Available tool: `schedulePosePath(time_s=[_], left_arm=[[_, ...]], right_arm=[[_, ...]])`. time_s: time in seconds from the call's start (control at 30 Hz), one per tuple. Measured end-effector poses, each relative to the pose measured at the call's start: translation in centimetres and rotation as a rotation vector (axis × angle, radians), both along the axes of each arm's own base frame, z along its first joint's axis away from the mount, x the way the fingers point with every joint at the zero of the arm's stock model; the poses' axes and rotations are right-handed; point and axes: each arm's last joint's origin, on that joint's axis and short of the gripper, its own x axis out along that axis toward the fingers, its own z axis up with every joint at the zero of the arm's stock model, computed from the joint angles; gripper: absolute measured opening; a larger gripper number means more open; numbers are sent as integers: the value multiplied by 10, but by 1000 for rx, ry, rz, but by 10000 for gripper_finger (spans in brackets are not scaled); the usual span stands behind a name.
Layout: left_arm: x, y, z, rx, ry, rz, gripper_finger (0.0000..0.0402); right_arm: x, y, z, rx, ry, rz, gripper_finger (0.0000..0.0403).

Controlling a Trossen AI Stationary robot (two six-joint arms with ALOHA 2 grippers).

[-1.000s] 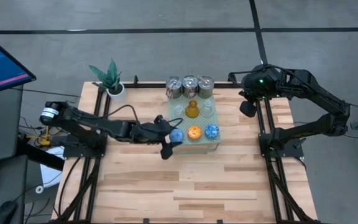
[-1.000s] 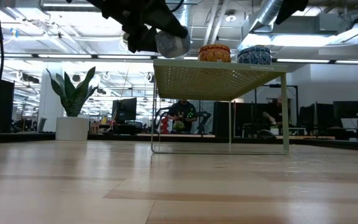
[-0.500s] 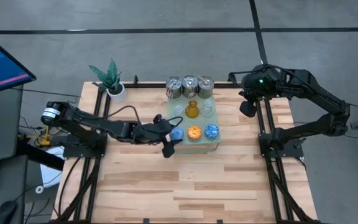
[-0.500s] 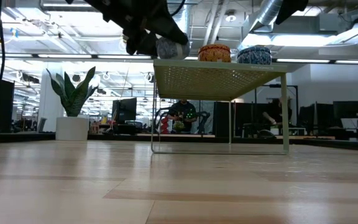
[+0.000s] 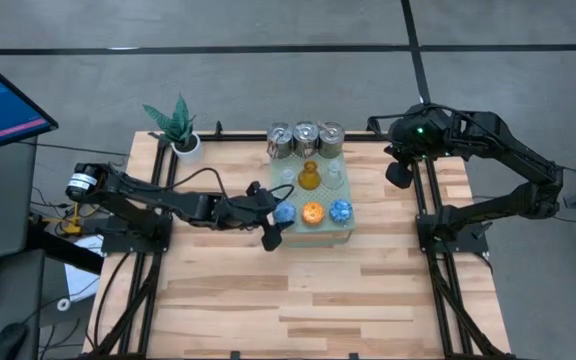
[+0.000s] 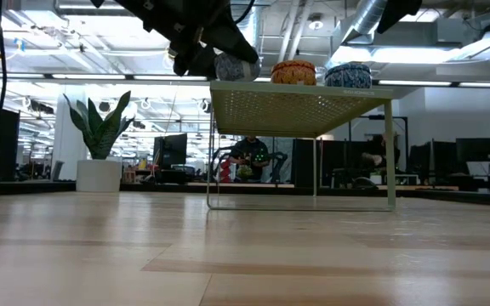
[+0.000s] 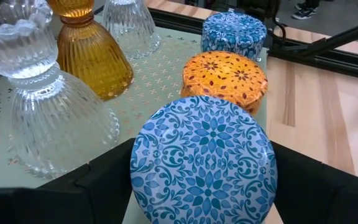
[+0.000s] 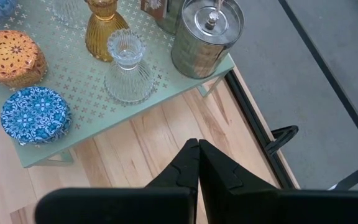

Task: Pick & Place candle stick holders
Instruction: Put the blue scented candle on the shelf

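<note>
One round blue floral-patterned candle holder (image 7: 202, 158) sits between the dark fingers of the left end effector (image 5: 273, 216), clamped on both flanks, right at the near-left corner of the pale-green perforated stand (image 5: 348, 232). From the level view its base looks about even with the stand's top, so I judge this as the placing step, with the piece at or just above the surface; whether it touches is hard to tell.

Just beside it comes the round orange patterned holder (image 7: 224, 74), and past that a second round blue holder (image 7: 234, 31), the three making a front row. Behind them stand an amber ribbed glass holder (image 7: 92, 53) and two clear ribbed glass holders (image 7: 51, 118), and along the back edge three shiny silver metal cups (image 5: 305, 138).

The next move, to my eye, calls for settling the blue piece flat, spreading the fingers and backing away towards the bare tabletop (image 5: 308, 300). The snag is crowding: the orange holder is close on one flank and a clear glass one is near on the other, so a wide release could nudge either.

The right end effector (image 8: 197, 163) waits with fingers pressed together above the bare tabletop to the right of the stand. A green plant in a white pot (image 5: 180, 128) stands well apart at the back left.
</note>
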Motion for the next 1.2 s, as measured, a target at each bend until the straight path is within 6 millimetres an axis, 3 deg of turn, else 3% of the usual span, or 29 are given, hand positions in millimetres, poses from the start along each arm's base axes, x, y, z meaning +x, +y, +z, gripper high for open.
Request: schedulePosePath(time_s=[0.23,1.2], left_arm=[[4,-1,-7,5,22,2,314],[3,-1,-1,68,-4,-27,328]], right_arm=[[0,0,0,0,0,0,0],[0,0,0,-7,6,12,0]])
